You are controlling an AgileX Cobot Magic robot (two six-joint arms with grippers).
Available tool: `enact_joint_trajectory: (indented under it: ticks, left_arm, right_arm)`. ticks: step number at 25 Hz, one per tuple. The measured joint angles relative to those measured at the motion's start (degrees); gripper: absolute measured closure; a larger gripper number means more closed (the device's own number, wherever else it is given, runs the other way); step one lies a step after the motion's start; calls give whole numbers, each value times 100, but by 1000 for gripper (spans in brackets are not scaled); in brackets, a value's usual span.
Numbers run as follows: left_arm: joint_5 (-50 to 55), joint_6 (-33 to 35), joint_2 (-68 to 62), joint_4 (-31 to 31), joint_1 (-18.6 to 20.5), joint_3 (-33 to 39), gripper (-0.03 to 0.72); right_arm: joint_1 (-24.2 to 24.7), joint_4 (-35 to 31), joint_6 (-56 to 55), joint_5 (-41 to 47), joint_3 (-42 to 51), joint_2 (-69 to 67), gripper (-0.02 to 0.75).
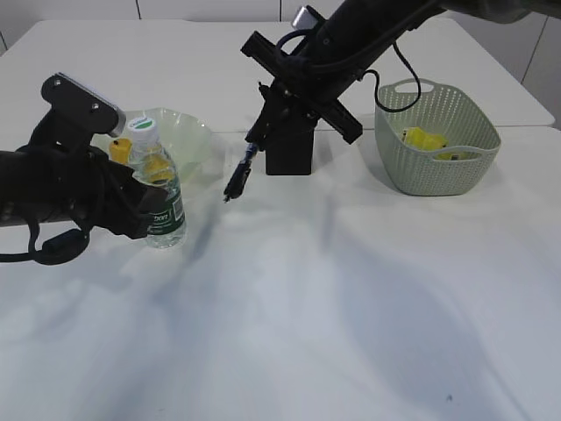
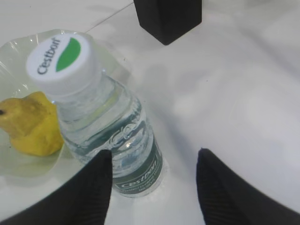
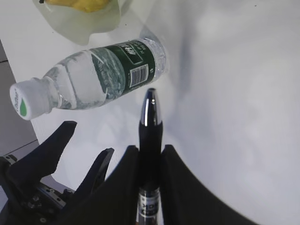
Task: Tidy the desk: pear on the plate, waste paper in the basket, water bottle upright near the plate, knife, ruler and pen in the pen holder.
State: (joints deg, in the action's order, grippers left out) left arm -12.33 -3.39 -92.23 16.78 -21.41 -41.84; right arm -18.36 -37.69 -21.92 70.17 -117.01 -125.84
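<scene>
Left arm low over desk (image 1: 351,307), pincer (image 2: 154,183) part open in front of upright water bottle (image 2: 108,136). Right arm angled down, pincer (image 3: 150,164) clamped on pen (image 3: 150,140).

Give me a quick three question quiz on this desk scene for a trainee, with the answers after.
1. True or false: the water bottle stands upright.
2. What does the right gripper hold? A knife, B pen, C ruler.
3. Fill in: the waste paper lies in the ____.

Key: 1 true; it stands beside the plate, just beyond the left gripper's open jaws. 2 B, the pen. 3 basket.
</scene>
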Motion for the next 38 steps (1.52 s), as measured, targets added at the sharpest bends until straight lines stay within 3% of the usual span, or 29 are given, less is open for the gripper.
enact_joint_trajectory:
  ticks: [8, 16, 38]
  left_arm:
    - [129, 0, 0, -42, -37, 0, 272]
    - [424, 0, 0, -147, -482, 0, 272]
    - [1987, 0, 1549, -454, -507, 3, 279]
  right_arm:
    - [0, -23, 0, 0, 0, 0, 651]
    - [0, -23, 10, 0, 0, 0, 651]
    - [0, -138, 129, 10, 0, 0, 650]
